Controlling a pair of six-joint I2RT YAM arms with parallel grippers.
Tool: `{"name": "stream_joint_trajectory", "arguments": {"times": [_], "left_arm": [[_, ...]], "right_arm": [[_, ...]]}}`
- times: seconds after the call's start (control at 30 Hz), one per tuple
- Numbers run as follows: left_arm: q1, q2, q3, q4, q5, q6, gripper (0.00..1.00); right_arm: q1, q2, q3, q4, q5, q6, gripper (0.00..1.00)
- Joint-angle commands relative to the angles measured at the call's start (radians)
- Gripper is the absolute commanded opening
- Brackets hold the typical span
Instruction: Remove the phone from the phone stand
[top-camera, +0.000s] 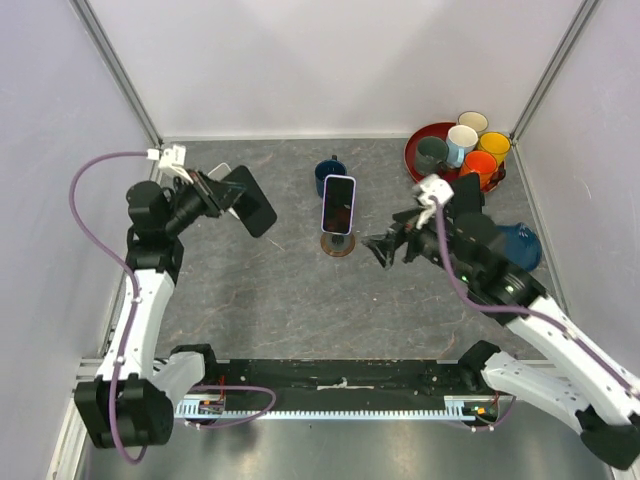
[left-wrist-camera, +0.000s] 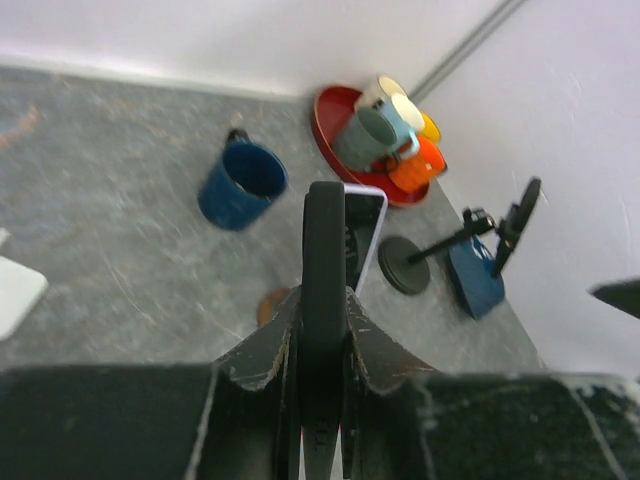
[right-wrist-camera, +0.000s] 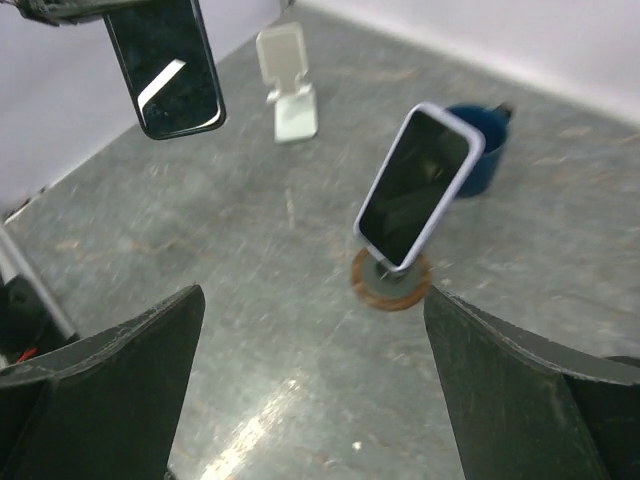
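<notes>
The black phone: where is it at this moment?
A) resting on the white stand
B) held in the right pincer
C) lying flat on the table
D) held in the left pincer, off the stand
D: the left pincer is shut on the black phone, while the white stand is bare and the right pincer is open and holds nothing.

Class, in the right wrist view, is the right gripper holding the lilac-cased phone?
No, the right gripper is open, and the lilac-cased phone sits on its round brown stand, apart from the jaws.
</notes>
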Motion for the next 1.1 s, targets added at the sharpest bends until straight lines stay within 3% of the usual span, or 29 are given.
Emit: {"name": "stream_joint_trajectory", "arguments": {"times": [0.0,0.27,0.53,0.73,1.07], "left_arm": [[-0.061,-0.087,-0.101,-0.045,0.04,-0.035,0.02],[-0.186,-0.16,-0.218,-0.125,0.025,0.006,0.02],[-0.228,-0.227,-0.273,-0.169,0.011,0.033,0.02],[-0.245,-0.221,-0.28,-0.154,0.021,0.022,0.02],[-0.256,-0.222,-0.281,-0.158,0.031,0.031,0.02]], "right_arm": [[0.011,0.15,0.05,-0.062,-0.154,0.088,0.98],[0.212,0.374,0.071,0.073,0.022,0.191,0.98],[0.392,0.596,0.159,0.171,0.132,0.234,0.98],[0.449,0.659,0.162,0.305,0.195,0.3,0.98],[0.481,0.737,0.191,0.386,0.269,0.335,0.98]]}}
